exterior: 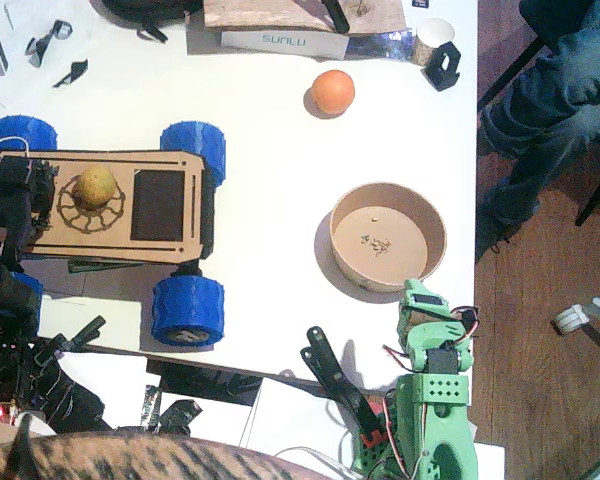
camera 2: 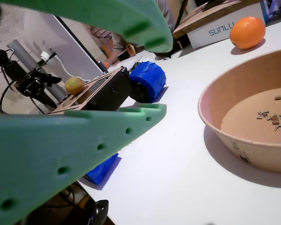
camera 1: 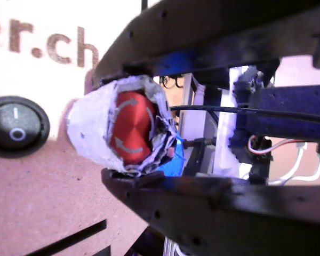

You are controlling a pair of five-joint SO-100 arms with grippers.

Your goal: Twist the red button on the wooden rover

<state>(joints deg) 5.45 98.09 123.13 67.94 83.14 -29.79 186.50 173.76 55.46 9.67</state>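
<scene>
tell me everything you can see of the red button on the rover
The small round red button has a metallic, brushed-looking face marked with two pale curved arrows. A ragged whitish padding wraps around its sides. It sits on the light plywood deck of the wooden rover, to the right of a black round rocker switch and below burnt-in lettering. The left arm's black gripper brackets it, one jaw above and one below, pressing on the padding. In the fixed view the arm hides it.
</scene>
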